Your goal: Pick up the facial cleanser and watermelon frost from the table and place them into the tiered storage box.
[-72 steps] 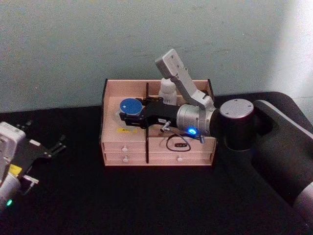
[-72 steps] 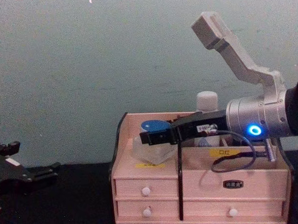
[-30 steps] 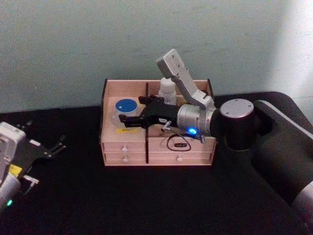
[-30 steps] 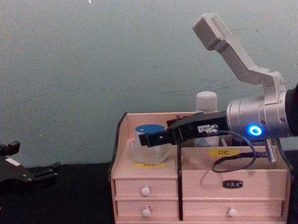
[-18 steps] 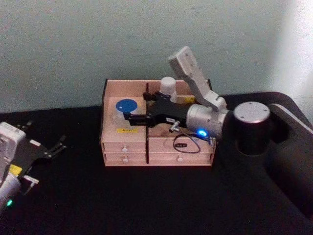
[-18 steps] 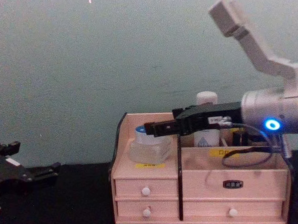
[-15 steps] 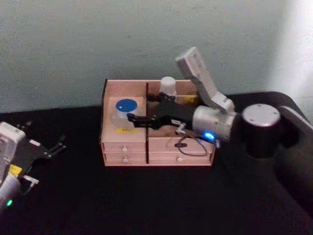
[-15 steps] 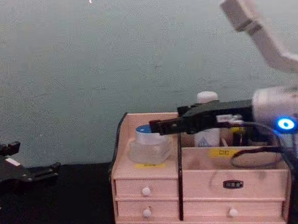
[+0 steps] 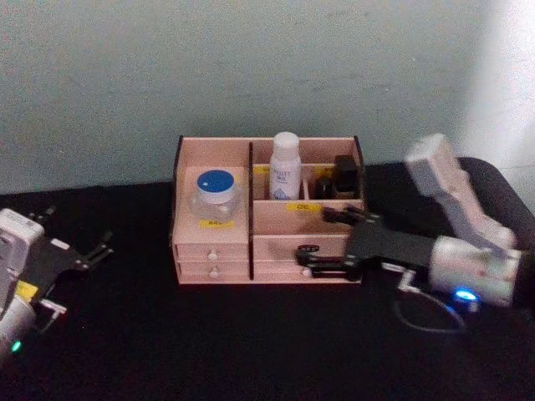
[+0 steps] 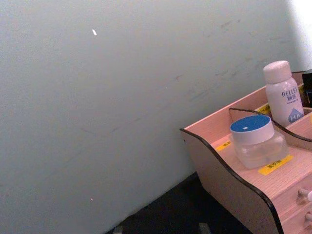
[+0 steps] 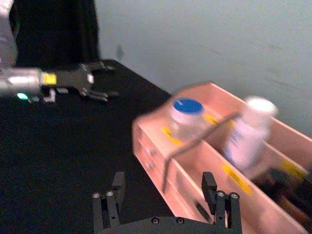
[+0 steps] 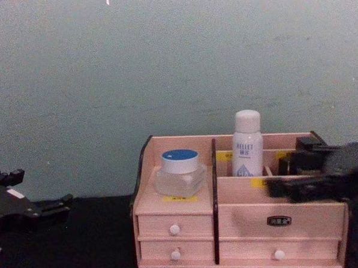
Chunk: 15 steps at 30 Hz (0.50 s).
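Right gripper (image 9: 324, 241) withdrawn, fingers spread, blue-lidded jar (image 9: 216, 193) in tiered storage box (image 9: 266, 224).

Dim, flat indoor light, grainy frames, bright patch on the wall at upper right, motion blur in the right wrist view

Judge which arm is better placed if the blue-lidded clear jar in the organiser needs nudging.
Right, probably. The right gripper hangs open just in front of the pale pink wooden organiser holding the blue-lidded clear jar, while the left gripper sits at the table's far left.
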{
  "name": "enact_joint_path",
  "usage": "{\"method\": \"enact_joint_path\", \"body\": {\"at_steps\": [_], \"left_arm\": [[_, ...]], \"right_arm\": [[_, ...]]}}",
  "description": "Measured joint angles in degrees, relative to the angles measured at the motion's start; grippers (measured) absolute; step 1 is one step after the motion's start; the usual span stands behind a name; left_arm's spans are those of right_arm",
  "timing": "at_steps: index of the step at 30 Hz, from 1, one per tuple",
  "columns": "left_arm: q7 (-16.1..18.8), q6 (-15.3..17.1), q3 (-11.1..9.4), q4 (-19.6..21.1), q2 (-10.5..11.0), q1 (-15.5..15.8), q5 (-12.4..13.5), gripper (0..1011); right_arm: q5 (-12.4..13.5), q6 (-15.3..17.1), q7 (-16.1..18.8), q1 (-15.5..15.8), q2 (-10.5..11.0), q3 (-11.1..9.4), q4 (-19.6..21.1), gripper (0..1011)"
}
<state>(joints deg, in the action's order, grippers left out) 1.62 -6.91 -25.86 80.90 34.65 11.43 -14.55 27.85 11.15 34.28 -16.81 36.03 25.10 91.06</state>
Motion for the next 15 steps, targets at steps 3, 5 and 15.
{"method": "enact_joint_path", "body": {"at_steps": [3,5,15], "left_arm": [[0.0,0.0,0.0,0.0,0.0,0.0,0.0,1001],[0.0,0.0,0.0,0.0,0.0,0.0,0.0,1001],[0.0,0.0,0.0,0.0,0.0,0.0,0.0,1001]], "right_arm": [[0.6,-0.23,-1.35,2.19,2.14,-1.52,1.33,1003],[1.03,-0.25,-3.28,4.08,3.71,-3.26,2.21,1002],[-2.17,-0.81,-22.48,8.83,0.54,-12.01,1.16,1003]]}}
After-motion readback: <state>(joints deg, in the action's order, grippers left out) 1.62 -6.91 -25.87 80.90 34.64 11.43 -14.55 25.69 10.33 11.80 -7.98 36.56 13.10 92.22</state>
